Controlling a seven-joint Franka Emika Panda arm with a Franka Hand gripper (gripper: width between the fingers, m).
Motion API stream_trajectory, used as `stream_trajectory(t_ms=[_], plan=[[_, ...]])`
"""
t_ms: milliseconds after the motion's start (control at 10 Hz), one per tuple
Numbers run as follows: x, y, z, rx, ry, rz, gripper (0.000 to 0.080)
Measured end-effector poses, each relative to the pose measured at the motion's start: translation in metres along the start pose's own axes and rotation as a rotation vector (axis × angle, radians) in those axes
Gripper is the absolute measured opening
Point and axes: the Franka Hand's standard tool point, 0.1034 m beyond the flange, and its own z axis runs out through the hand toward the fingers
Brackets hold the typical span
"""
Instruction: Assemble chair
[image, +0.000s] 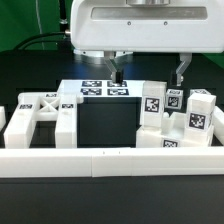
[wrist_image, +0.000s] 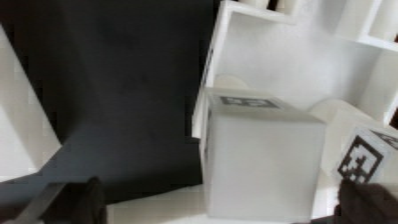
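Observation:
The chair lies in loose glossy white parts. A frame piece (image: 40, 115) rests at the exterior view's left. Tagged blocks and posts (image: 190, 112) crowd the right. My gripper (image: 150, 74) hangs open over an upright tagged block (image: 152, 104), one finger (image: 118, 72) on either side of it. In the wrist view that block (wrist_image: 267, 150), with a tag on its side face, stands between my dark fingers (wrist_image: 68, 200), with a gap on both sides. My gripper (wrist_image: 217, 206) holds nothing. Another tagged piece (wrist_image: 368, 155) stands close beside it, and a flat white slab (wrist_image: 285, 55) lies beyond.
The marker board (image: 103, 88) lies at the back behind the gripper. A long low white border rail (image: 110, 160) runs along the front. Black table surface (image: 105, 122) shows between the left frame and the right cluster.

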Motion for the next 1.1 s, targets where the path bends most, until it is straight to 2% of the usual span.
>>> stream_trajectory(t_ms=[300, 500, 600, 700, 800, 1100], plan=[[-0.0062, -0.0045, 0.0076, -0.004, 0.003, -0.007, 0.0648], [-0.0062, -0.0067, 0.0076, -0.004, 0.003, -0.01, 0.0621], [-0.006, -0.0072, 0.0074, -0.003, 0.004, -0.011, 0.0429], [-0.0062, -0.0078, 0.0075, -0.003, 0.004, -0.012, 0.0429], [-0.0062, -0.0076, 0.0075, -0.003, 0.004, -0.011, 0.0282], [-0.0062, -0.0077, 0.0075, -0.003, 0.004, 0.013, 0.0284]])
